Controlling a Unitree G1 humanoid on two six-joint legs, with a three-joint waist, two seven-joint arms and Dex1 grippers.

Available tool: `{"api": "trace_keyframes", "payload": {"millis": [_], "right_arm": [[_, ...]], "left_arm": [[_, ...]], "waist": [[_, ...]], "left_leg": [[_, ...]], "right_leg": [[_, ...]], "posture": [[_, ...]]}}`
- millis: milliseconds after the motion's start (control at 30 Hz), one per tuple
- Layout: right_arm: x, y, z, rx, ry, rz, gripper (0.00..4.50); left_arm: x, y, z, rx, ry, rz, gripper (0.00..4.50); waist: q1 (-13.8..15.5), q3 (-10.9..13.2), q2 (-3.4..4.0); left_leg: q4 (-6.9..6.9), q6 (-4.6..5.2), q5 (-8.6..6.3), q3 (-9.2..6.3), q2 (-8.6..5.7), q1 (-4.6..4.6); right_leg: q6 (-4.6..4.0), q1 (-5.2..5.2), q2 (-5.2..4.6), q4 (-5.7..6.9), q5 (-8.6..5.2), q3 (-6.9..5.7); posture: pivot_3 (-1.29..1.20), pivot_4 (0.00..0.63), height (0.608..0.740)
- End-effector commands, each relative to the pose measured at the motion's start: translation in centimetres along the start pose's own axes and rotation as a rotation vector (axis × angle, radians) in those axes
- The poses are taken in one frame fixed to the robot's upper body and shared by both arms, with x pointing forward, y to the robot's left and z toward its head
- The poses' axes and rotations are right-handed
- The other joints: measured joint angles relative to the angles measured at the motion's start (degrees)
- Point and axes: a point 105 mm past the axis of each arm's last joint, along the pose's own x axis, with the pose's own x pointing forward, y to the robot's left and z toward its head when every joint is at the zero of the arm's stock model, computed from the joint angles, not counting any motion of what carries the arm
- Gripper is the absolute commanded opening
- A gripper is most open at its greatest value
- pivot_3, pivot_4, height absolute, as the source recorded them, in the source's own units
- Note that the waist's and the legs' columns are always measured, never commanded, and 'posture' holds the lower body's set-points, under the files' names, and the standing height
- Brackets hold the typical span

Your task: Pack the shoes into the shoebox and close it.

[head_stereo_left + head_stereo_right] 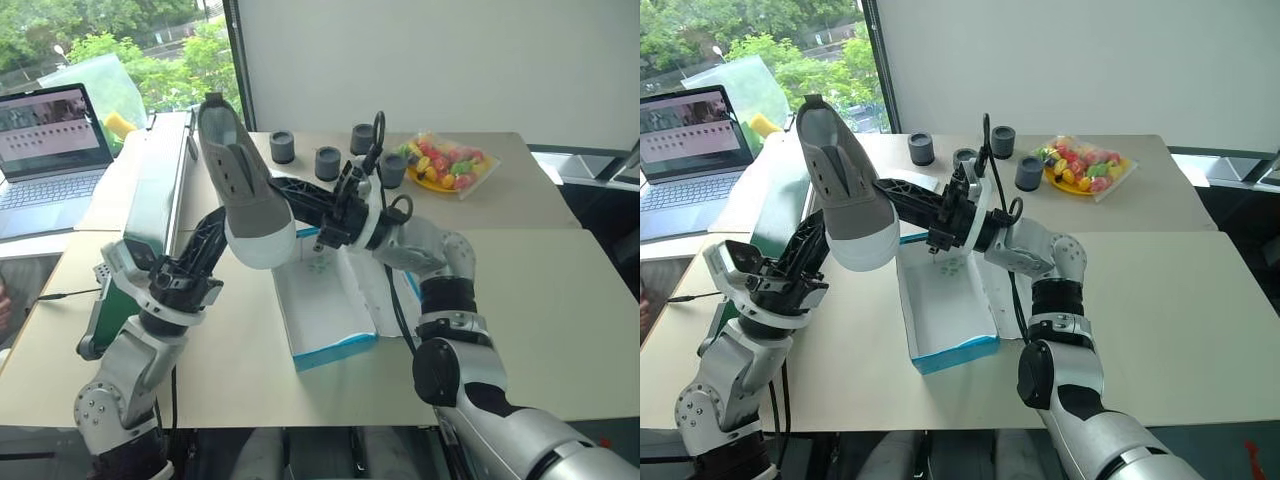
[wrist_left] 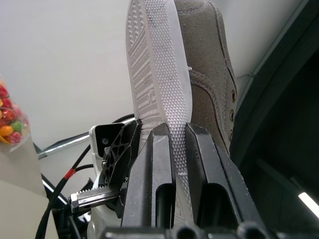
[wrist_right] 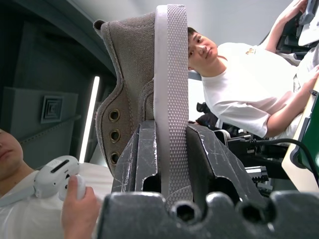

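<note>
Your left gripper [image 1: 222,232] and right gripper [image 1: 300,195] both clamp one grey shoe [image 1: 240,185], raised above the table [image 1: 560,300] with its white toe cap pointing down and its heel up. In the left wrist view the fingers [image 2: 159,169] pinch the ribbed pale sole edge; in the right wrist view the fingers [image 3: 144,159] close on the same sole and upper. Below the toe lies the open blue shoebox [image 1: 325,320], white inside. Dark cylinders [image 1: 327,162] and a bag of coloured items [image 1: 445,163] sit beyond. A laptop [image 1: 50,150] stands at your far left.
</note>
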Motion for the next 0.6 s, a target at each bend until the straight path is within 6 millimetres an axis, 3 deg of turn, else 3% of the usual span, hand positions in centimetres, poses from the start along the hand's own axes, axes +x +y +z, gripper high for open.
{"api": "trace_keyframes", "payload": {"millis": [33, 100, 167, 233, 267, 333, 600], "right_arm": [[1.2, 3.1, -0.9, -0.054, 0.040, 0.122, 0.41], [1.2, 3.1, -0.9, -0.052, 0.033, 0.117, 0.41], [1.2, 3.1, -0.9, -0.051, 0.025, 0.113, 0.40], [1.2, 3.1, -0.9, -0.048, 0.014, 0.109, 0.40], [1.1, 3.1, -0.7, -0.047, 0.000, 0.106, 0.40], [1.0, 3.1, -0.4, -0.044, -0.028, 0.101, 0.40], [-0.2, 3.3, 2.0, -0.085, -0.183, 0.043, 0.40]], "left_arm": [[0.2, 0.6, -1.7, 0.014, 0.100, 0.077, 0.07], [0.2, 0.5, -1.8, 0.013, 0.103, 0.075, 0.07], [0.3, 0.5, -1.9, 0.014, 0.106, 0.075, 0.96], [0.3, 0.5, -2.0, 0.028, 0.128, 0.085, 1.36], [0.2, 0.7, -2.0, 0.036, 0.138, 0.110, 1.90], [-0.1, 1.0, -1.8, 0.041, 0.135, 0.134, 2.53], [-1.5, 1.0, -1.9, 0.060, 0.099, 0.174, 2.59]], "waist": [[-0.16, 0.00, 0.00], [-0.20, 0.00, 0.01], [-0.20, 0.00, 0.01], [-0.25, 0.00, 0.01], [-0.26, 0.00, 0.01], [-0.29, 0.00, 0.01], [-0.28, 0.01, 0.02]], "left_leg": [[0.00, 0.00, 0.00, 0.00, 0.00, 0.01], [-0.02, 0.00, 0.00, 0.01, -0.01, 0.04], [-0.01, 0.00, 0.00, 0.02, 0.00, 0.03], [-0.02, 0.00, 0.00, 0.02, 0.01, 0.01], [-0.03, 0.01, 0.00, 0.02, 0.02, 0.02], [-0.04, 0.01, 0.00, 0.02, 0.02, 0.03], [-0.07, 0.02, -0.01, 0.08, 0.04, 0.04]], "right_leg": [[0.00, 0.00, 0.00, 0.00, 0.00, 0.01], [0.00, 0.01, 0.00, 0.00, 0.00, 0.03], [0.00, 0.00, 0.00, -0.01, 0.00, 0.03], [0.00, -0.04, 0.00, 0.00, 0.00, 0.03], [0.00, -0.04, 0.01, 0.00, 0.00, 0.04], [0.00, -0.04, 0.02, 0.00, 0.00, 0.04], [0.00, -0.08, 0.02, -0.01, 0.00, 0.11]], "posture": [[0.00, 0.150, 0.740], [0.00, 0.150, 0.740], [0.00, 0.150, 0.740], [0.00, 0.150, 0.740], [0.00, 0.150, 0.740], [0.00, 0.150, 0.740], [0.00, 0.150, 0.740]]}}
